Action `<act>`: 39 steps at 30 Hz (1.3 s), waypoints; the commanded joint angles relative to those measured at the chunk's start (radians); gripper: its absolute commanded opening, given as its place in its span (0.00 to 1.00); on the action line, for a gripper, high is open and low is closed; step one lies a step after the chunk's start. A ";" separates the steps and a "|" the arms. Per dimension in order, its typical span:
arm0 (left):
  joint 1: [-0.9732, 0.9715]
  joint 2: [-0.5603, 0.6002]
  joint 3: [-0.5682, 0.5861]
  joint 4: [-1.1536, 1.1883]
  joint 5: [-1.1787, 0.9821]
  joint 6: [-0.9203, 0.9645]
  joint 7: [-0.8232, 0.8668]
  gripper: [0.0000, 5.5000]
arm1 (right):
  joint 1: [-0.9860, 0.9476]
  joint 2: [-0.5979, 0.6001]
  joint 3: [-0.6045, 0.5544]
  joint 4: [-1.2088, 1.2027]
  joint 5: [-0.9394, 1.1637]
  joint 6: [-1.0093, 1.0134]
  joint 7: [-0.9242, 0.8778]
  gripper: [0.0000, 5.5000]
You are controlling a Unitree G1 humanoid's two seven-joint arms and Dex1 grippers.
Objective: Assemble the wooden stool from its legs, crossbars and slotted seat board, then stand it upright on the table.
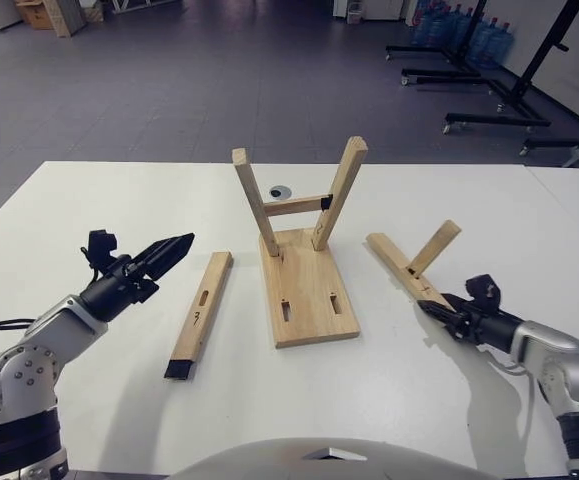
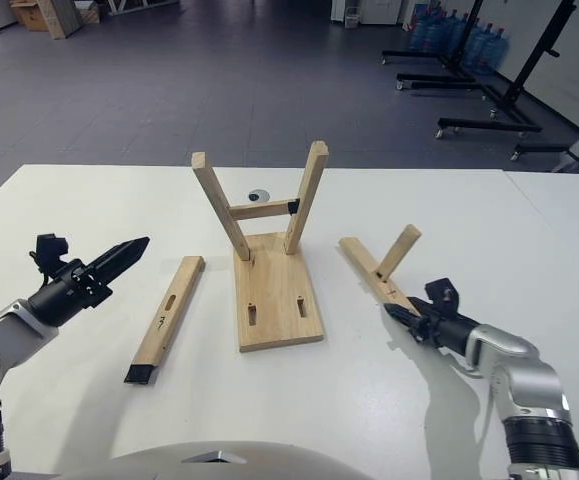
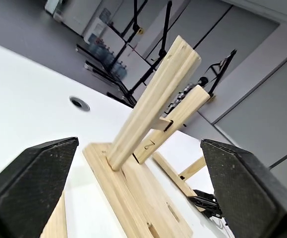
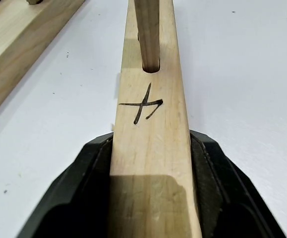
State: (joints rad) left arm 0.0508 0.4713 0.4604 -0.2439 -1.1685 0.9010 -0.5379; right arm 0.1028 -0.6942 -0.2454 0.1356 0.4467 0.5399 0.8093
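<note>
At the lower left of the head-camera frame, the left gripper (image 1: 169, 250) is hovering above the white tabletop (image 1: 89, 200). Its black fingers (image 3: 29, 183) are standing wide apart and holding nothing. Just right of it, a loose pale wooden leg with a black end cap (image 1: 201, 313) is lying flat. In the centre, the slotted rectangular wooden seat board (image 1: 309, 295) is lying flat, with two slots showing toward its near end. Two upright wooden legs (image 1: 257, 205) are sitting in its far end, leaning apart and joined by a short wooden crossbar (image 1: 294, 206). Further right, a second pale wooden leg (image 1: 394, 262) is lying on the tabletop, with a stubby crossbar (image 1: 436, 245) sticking up from it at a slant. At the lower right, the right gripper (image 1: 431, 308) is clamping that leg's near end, its fingers (image 4: 79, 198) pressing against both sides of the wood.
</note>
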 commanded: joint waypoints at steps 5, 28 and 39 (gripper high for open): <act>-0.073 0.011 0.024 0.025 -0.203 0.092 0.056 0.82 | -0.061 -0.084 -0.108 -0.027 0.228 0.110 0.291 0.37; -0.123 -0.089 -0.329 -0.130 -0.632 0.015 0.342 0.82 | -0.165 0.069 -0.006 -0.448 0.662 0.383 0.259 0.37; -0.175 -0.169 -0.407 -0.152 -0.621 -0.069 0.383 0.82 | -0.180 0.163 0.099 -0.485 0.680 0.379 0.159 0.37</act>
State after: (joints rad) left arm -0.1061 0.3088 0.0688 -0.3842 -1.7947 0.8435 -0.1702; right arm -0.0424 -0.5432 -0.1526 -0.3500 1.1143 0.9149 0.9901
